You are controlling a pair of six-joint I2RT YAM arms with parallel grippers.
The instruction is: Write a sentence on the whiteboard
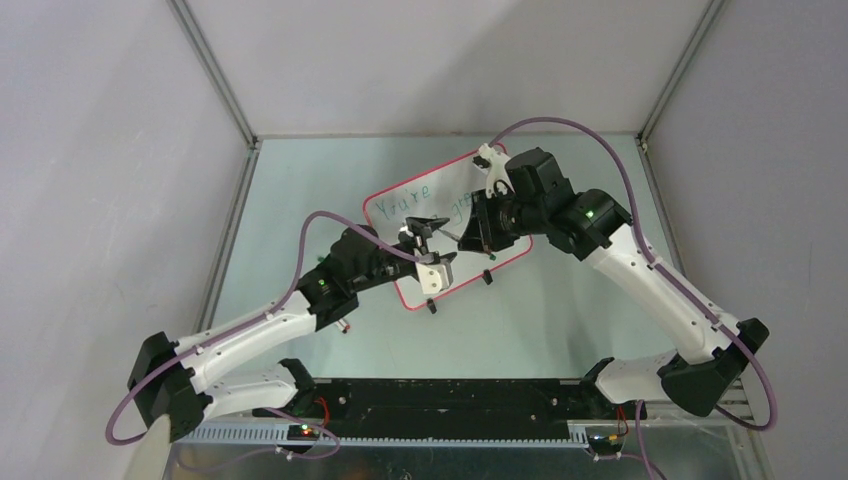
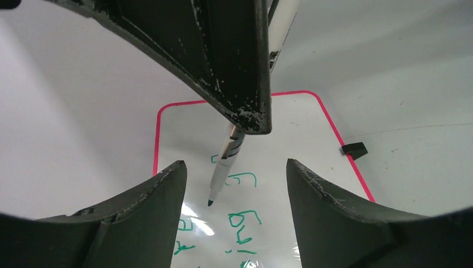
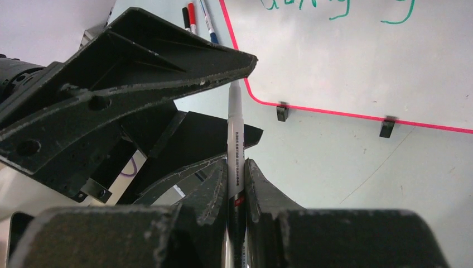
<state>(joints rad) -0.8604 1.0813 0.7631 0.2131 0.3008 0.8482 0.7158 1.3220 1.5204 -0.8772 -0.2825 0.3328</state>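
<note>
Whiteboard (image 1: 450, 178): large, glossy, white, rectangular, with rounded corners and a thin red-pink rim; lies flat around the middle of the pale green tabletop (image 1: 560, 310), turned at a slant to the table edges, between the two arms. Carries green handwriting (image 1: 400, 203) along its far long edge, reading "You're" with the start of another word after it. Stands on two small black clip feet (image 3: 282, 113) along the near long edge, both touching the tabletop.

Right gripper (image 3: 236, 164): clenched on a slim white marker pen (image 3: 235, 120) with black print on the barrel, pinched between both fingers and pointing out ahead of the fingertips. Hangs over the board's right half in the overhead view.

Left gripper (image 2: 235, 163): released, fingers spread wide, grasping nothing; hovers over the board's middle, just beside the right one. From the left wrist, shows the pen's dark tip (image 2: 210, 202) between the spread fingers, over the white surface beside the green letters; cannot tell whether touching or just above.

Off the board's corner, on the tabletop: three loose pens (image 3: 192, 17), black, red and blue, side by side
</note>
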